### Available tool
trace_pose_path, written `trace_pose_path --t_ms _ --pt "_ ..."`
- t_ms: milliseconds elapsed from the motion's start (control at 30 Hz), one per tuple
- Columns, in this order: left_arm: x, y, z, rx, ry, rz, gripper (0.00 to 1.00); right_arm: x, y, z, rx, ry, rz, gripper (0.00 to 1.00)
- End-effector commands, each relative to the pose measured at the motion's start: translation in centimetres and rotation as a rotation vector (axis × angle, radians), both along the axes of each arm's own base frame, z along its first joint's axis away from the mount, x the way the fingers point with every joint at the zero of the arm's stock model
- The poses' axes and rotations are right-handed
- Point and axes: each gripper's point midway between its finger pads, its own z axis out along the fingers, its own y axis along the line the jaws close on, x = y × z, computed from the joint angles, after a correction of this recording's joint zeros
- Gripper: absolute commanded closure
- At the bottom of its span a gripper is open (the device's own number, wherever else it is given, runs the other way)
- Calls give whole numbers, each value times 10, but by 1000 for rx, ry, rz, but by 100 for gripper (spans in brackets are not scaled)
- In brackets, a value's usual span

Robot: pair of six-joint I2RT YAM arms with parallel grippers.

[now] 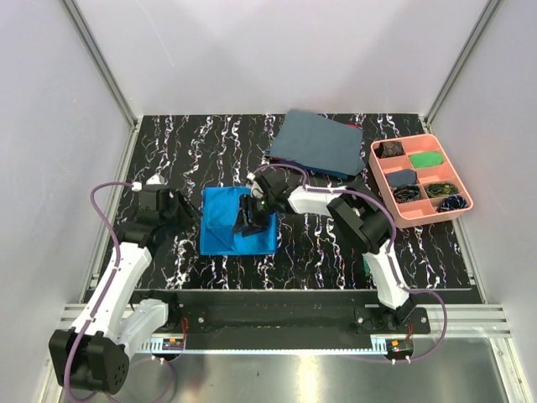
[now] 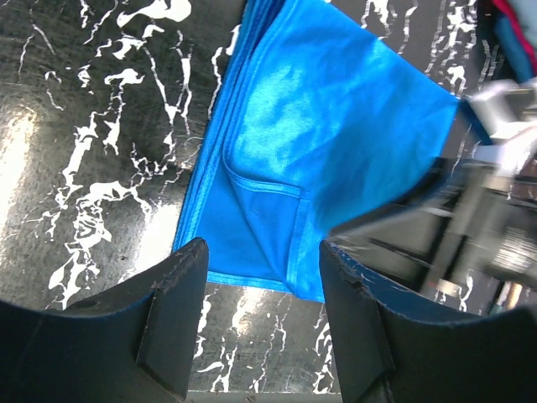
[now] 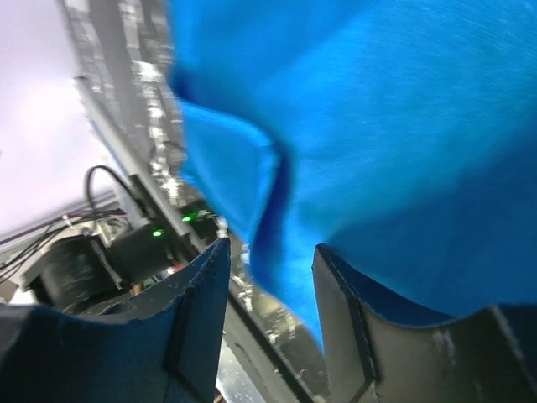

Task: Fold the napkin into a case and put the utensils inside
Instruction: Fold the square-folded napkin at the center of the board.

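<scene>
Your right end effector [image 1: 249,225] hangs over the right half of the napkin [image 1: 220,228], its jaws apart. In the right wrist view, bright blue cloth fills the space just past the fingertips [image 3: 201,294] and a fold edge shows in the gap. Whether any cloth touches a pad, you cannot tell. Your left end effector [image 1: 194,210] sits just off the napkin's left edge, jaws wide and holding nothing, and the left wrist view shows the near-left corner of the cloth lying just beyond its fingers [image 2: 180,285].

The napkin lies partly folded on the black marbled tabletop [image 1: 436,243], left of centre, with a layered edge down its left side. It is roughly square, and the next fold probably goes across it, left to right. The cloth lies to the right of the left end effector and directly under the right one. Each arm therefore has its own side in reach.

It is not a narrow case yet, and I cannot pick out the utensils.
</scene>
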Motion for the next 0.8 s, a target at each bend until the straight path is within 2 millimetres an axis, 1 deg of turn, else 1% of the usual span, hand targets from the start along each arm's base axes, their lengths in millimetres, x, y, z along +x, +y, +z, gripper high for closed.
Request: trace_pose_path --t_ms 0,33,167,200,233,300,333,400,433,500,533,567,600,633,700,733,767 --pt "1 -9 14 -37 -63 -39 42 0 13 0 25 -22 48 48" --pt "0 -8 13 -38 -63 -38 42 -1 14 -4 20 -14 48 49" --pt "0 -8 14 -34 -74 -43 42 -10 28 -6 43 3 70 50" --pt "0 -8 14 -33 -76 -42 42 -19 34 -6 49 8 92 51" --pt "1 -8 15 -32 -79 -41 42 -21 40 -7 52 8 102 51" --pt "1 -7 17 -31 -82 -41 42 -25 46 -6 57 7 113 51" --pt "1 -7 18 -29 -86 -41 42 -29 54 -4 65 3 128 51" --pt "1 -4 21 -19 -92 -30 42 -32 62 0 83 -2 147 52" --pt "1 -3 22 -15 -95 -25 42 -37 72 7 97 -12 166 52" --pt "1 0 24 -2 -97 -13 42 -40 83 15 115 -31 189 52" --pt "1 2 27 5 -101 -3 42 -39 93 25 133 -43 202 51" --pt "2 7 28 25 -102 21 41 -45 100 30 143 -48 223 52" --pt "0 9 29 33 -97 29 41 -46 105 35 156 -56 238 51" --pt "1 12 34 40 -107 38 41 -45 115 43 177 -73 248 50" --pt "-2 21 38 71 -106 75 39 -57 127 55 229 -32 299 51" --pt "-2 24 46 82 -121 93 39 -56 137 65 272 -35 313 51" --pt "-3 30 52 101 -139 115 39 -61 141 73 292 -6 316 51"
